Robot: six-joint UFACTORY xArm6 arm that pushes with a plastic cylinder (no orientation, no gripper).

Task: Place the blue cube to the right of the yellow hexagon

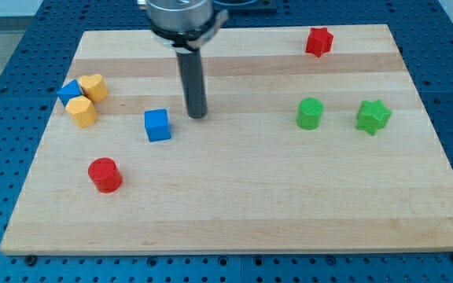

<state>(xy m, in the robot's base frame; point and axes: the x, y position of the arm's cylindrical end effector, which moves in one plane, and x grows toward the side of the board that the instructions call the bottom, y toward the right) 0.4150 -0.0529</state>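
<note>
- Resting on the wooden board [234, 212], my tip [198, 116] is a bare rod end with no jaws to part or close; it touches no block and stands just to the view's right of the blue cube [157, 125], slightly nearer the view's top.
- That blue cube sits alone in the board's left half, apart from every other block.
- 2 yellow blocks lie near the board's left edge: 1 yellow hexagon [82, 112] lower down and another yellow block [93, 86] above it, its shape hard to tell; the 2 look to be touching.
- 1 blue triangular block [69, 90] is pressed against their left side.
- Open board lies between the blue cube and the yellow pair.
- 1 red cylinder [104, 174] stands toward the view's bottom left, below the cube.
- 1 green cylinder [310, 113] and 1 green star [373, 116] sit well apart on the right; 1 red star [318, 41] is near the top edge.
- Wide bare wood spans the board's centre and bottom.
</note>
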